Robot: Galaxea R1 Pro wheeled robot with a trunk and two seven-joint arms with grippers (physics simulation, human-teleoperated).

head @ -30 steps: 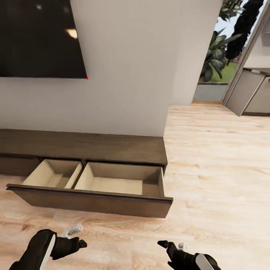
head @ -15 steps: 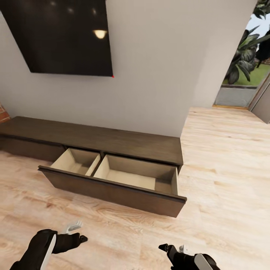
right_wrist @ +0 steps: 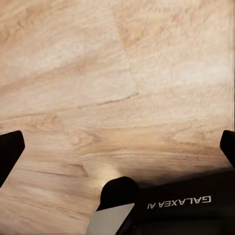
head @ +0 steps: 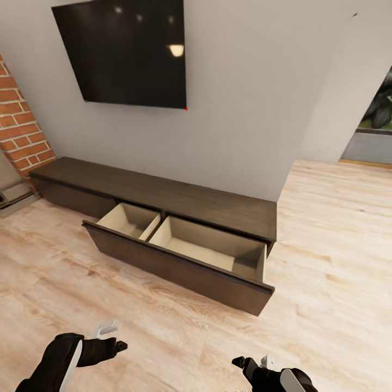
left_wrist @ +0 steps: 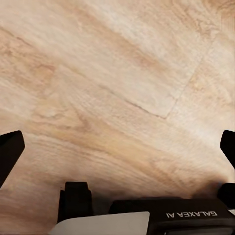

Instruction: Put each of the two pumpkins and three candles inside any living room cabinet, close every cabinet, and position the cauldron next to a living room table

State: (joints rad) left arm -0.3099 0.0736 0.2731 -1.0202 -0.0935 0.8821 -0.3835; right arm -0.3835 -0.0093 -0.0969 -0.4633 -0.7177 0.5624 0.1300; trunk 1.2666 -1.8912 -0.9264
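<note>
- The long, low, dark brown wooden cabinet (head: pixel 218 204) stands against the grey wall (head: pixel 245 109), running from the red brick fireplace surround (head: pixel 19 130) at the view's left towards the doorway at the right.
- One wide drawer (head: pixel 179 267) of the cabinet is pulled out over the floor. Its interior is lined in pale beige and split by a divider into a smaller left compartment and a larger right one. Both compartments show bare lining.
- The drawer front to the left of the open one sits flush with the cabinet body.
- A large black flat screen (head: pixel 128 51) is mounted on the wall above the cabinet, reflecting ceiling lights.
- The left gripper (left_wrist: pixel 117 147) hangs above the light wood plank floor (head: pixel 326 245), well short of the cabinet. Its black fingertips sit at opposite edges of the left wrist view, spread wide with nothing between them.
- The right gripper (right_wrist: pixel 117 147) hangs likewise above the floor, fingertips wide apart and holding nothing.
- In the head view both black arms show at the lower edge, near the floor.
</note>
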